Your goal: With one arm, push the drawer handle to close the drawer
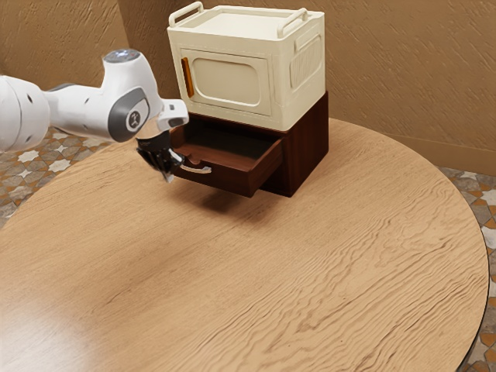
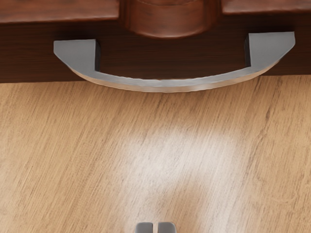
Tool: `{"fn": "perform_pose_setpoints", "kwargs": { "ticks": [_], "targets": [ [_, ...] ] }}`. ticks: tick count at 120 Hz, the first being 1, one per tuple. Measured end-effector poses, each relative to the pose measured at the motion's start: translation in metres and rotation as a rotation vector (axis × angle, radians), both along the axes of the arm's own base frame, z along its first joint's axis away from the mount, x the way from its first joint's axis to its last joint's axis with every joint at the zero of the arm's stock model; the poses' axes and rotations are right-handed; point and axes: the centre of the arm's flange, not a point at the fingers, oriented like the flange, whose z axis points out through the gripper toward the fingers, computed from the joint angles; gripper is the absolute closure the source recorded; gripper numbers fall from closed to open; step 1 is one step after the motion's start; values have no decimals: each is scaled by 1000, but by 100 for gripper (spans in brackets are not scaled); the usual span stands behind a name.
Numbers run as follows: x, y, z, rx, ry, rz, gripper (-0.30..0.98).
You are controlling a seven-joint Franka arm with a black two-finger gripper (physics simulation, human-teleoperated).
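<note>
The black gripper (image 1: 169, 175) hangs just outside the drawer front, by the handle's end toward the exterior view's left. In the wrist view the gripper (image 2: 155, 227) has its two tips nearly together, with nothing between them. The curved silver handle (image 1: 197, 168) is fixed to the front of the dark brown drawer (image 1: 225, 178), which stands pulled out of its cabinet. From the hand, the handle (image 2: 167, 85) spans the drawer front (image 2: 29, 53), separated from the fingertips by a strip of table.
A cream box (image 1: 232, 77) with an orange door handle (image 1: 187, 77) and two top rails rests on the brown cabinet (image 1: 306, 151). The round wooden table (image 1: 256, 287) extends below the raised drawer. A textured wall (image 1: 403, 70) rises behind the table.
</note>
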Motion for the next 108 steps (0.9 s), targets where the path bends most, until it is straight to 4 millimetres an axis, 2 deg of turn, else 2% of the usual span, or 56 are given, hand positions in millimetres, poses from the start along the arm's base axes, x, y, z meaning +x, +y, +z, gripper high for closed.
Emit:
{"fn": "perform_pose_setpoints", "kwargs": {
  "ticks": [29,46,72,92,108],
  "targets": [
    [31,-5,-22,-13,-5,-18,78],
    [46,-8,-26,-9,-18,-38,79],
    [66,2,-35,-4,-27,-45,79],
    [81,7,-36,-5,-46,-56,79],
    [94,3,-32,1,-70,-79,79]
  ]
}}
